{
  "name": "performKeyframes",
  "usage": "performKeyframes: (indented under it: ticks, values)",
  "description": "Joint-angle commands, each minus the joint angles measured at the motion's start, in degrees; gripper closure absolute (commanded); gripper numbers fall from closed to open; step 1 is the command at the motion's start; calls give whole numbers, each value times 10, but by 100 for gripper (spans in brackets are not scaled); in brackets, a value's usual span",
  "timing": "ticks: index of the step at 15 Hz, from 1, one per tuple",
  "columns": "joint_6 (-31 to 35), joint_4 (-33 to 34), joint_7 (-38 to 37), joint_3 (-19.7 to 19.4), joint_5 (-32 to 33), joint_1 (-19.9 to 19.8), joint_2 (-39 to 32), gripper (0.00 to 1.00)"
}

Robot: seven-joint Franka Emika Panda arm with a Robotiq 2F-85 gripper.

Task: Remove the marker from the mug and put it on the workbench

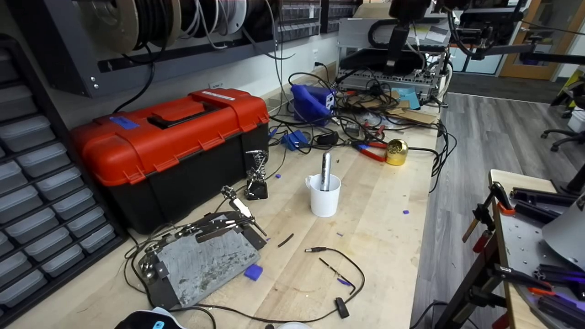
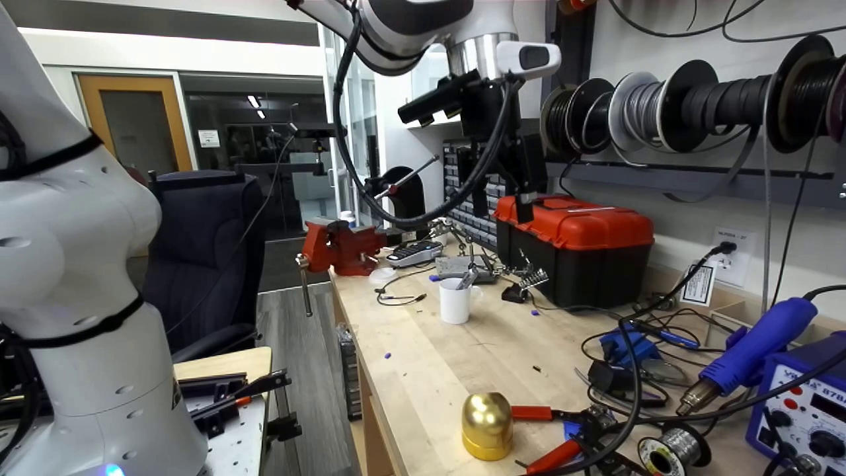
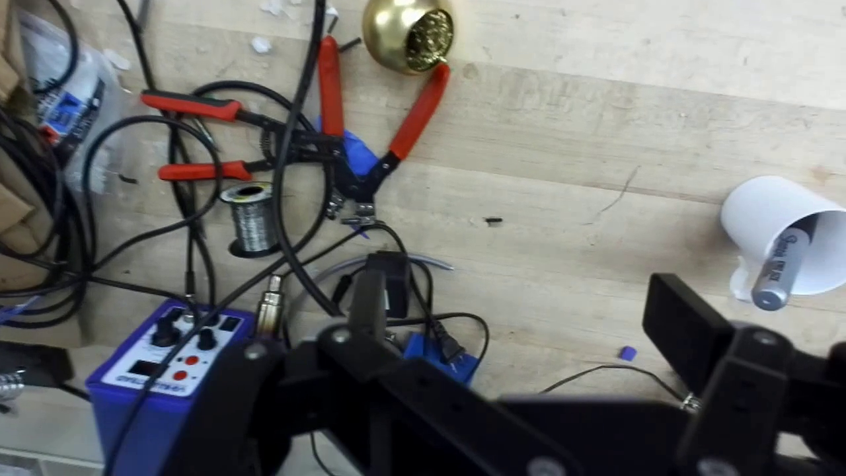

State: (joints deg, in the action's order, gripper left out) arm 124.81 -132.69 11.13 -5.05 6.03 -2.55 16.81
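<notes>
**Slim grey marker is leaning in plain white cylindrical mug, well apart from black two-fingered gripper**

We are looking at the gripper hanging above the long, pale light-wood workbench, its blocky fingers standing wide apart. In the wrist view, the marker is lying to the right of the gap between the fingertips, its free end slanting toward the finger on that side. In an exterior view, we are finding the mug and marker sitting lower than the gripper. The mug is standing upright on the workbench, and the marker's upper end is rising past the rim.

Grey plank floor is running along the workbench's edge, a dark high-backed office chair is standing off that edge, and spools of wire are hanging over a black plastic toolbox with a red lid.

We are noticing smooth white on the mug, dark lettering along the marker, and grain streaking the workbench. Loops of thick black cable are winding past red-handled hand tools, and a shiny gold metal dome is showing golden shavings inside.
</notes>
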Motion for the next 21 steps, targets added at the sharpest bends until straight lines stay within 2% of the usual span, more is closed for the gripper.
performKeyframes:
  ticks: [1, 11, 21]
  values:
    - [25, 20, 12, 8, -40, 21, -42, 0]
    - [55, 59, 59, 32, -100, 44, -106, 0]
    - [56, 74, 163, 68, -194, 61, -172, 0]
